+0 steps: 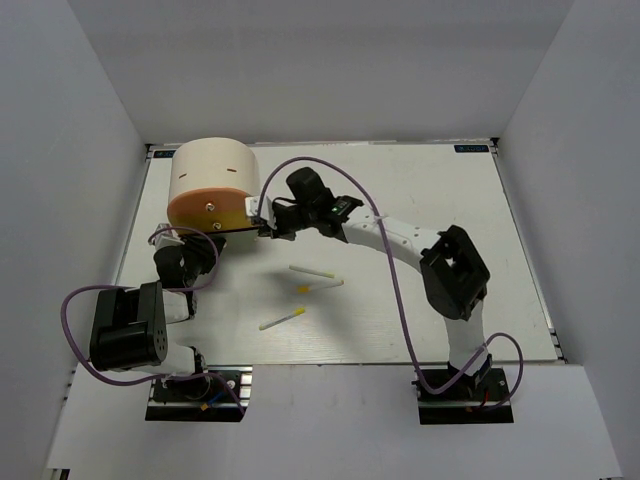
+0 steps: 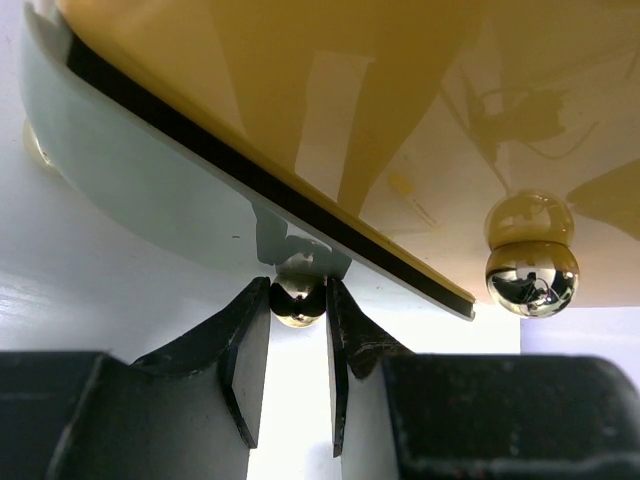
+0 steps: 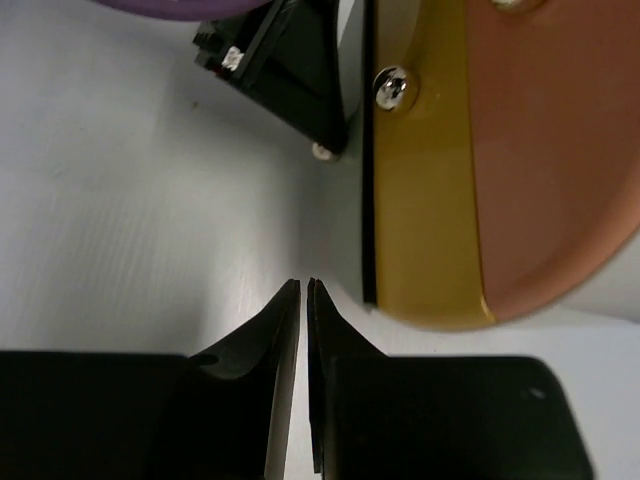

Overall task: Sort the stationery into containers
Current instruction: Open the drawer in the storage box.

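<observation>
The left gripper [image 2: 298, 296] is clenched on a small shiny drawer knob [image 2: 297, 303]; the knob is seated between both fingertips, directly under the lower edge of the organiser [image 1: 208, 172]; the organiser's yellow face [image 2: 350, 90] fills the left wrist view above the fingers; a second knob [image 2: 531, 262] is carried on that face to the right of the left gripper, apart from it. The right gripper [image 3: 304, 290] is closed to a hairline gap and nothing is grasped in it; bare table [image 3: 130, 200] is seen beneath and ahead of its fingertips; the organiser's face stands just to the right of those fingertips and is not touched by them; a yellow drawer front [image 3: 420, 200] is nearest, an orange section [image 3: 560, 140] lies beyond it, and a small shiny fitting [image 3: 390, 88] is set in the yellow front further ahead. In the overhead view, both grippers are placed at the organiser's face, the left gripper at its lower left and the right gripper at its right edge. Three thin white-and-yellow sticks [image 1: 312, 271] are laid flat on the table, toward the arm bases and to the right of the right gripper, well apart from both grippers and outside the organiser; two are set close together, and the third [image 1: 282, 318] is nearer the bases.
</observation>
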Available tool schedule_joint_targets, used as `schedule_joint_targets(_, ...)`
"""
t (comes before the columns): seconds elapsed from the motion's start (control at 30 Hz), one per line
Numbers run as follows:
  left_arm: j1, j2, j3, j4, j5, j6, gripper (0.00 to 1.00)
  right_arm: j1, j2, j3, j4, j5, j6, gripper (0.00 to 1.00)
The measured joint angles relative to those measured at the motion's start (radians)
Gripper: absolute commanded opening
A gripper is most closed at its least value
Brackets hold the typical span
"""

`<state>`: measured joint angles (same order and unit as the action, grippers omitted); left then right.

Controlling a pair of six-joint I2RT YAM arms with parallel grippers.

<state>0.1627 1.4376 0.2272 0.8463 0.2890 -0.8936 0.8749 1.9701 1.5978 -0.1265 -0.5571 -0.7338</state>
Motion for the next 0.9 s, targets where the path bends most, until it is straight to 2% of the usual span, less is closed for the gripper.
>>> schedule_joint_targets(0.3, 0.000, 0.000, -0.005, 0.011, 0.008, 0.010, 0.17, 0.066, 0.179, 0.147, 0.085, 0.127, -0.019, 0.13)
schedule_joint_targets(0.6, -0.001, -0.024, -0.022, 0.003, 0.009, 0.014, 0.17, 0.108, 0.237, 0.179, 0.212, 0.314, -0.034, 0.13)
schedule_joint_targets(0.9, -0.001, -0.062, -0.056, 0.003, 0.010, 0.015, 0.17, 0.146, 0.289, 0.227, 0.239, 0.391, -0.032, 0.13)
